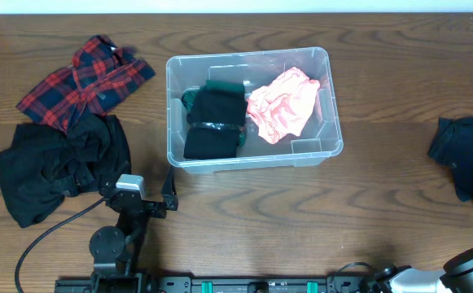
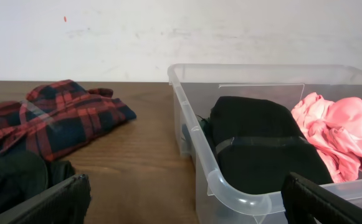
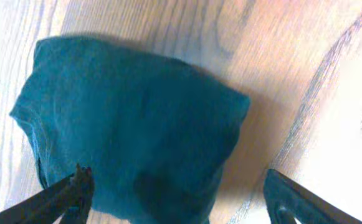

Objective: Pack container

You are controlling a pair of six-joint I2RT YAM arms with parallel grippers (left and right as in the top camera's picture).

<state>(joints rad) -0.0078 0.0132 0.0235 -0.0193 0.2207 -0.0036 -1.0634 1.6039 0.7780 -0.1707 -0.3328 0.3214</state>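
The container point(image 1: 252, 159) holds a black bundle point(image 1: 214, 122) and pink cloth point(image 1: 283, 104). The left pincer point(image 2: 184, 196) gapes wide near its front-left corner; the right pincer point(image 3: 177, 190), far right, spreads wide over a teal garment point(image 3: 131, 124).

The container point(image 1: 251, 159) is clear, colourless plastic. Inside it, a folded garment point(image 1: 214, 122) is plain black with a dark green piece point(image 1: 190, 99) showing at its 10 o'clock, and a crumpled cloth point(image 1: 283, 104) at its 3 o'clock is salmon pink. On the brown wood-grain bench point(image 1: 366, 203), a shirt point(image 1: 85, 80) is red-and-navy plaid, the heap point(image 1: 57, 163) at its 6 o'clock black, the bundle point(image 1: 462, 150) at the bench's 3 o'clock dark teal.
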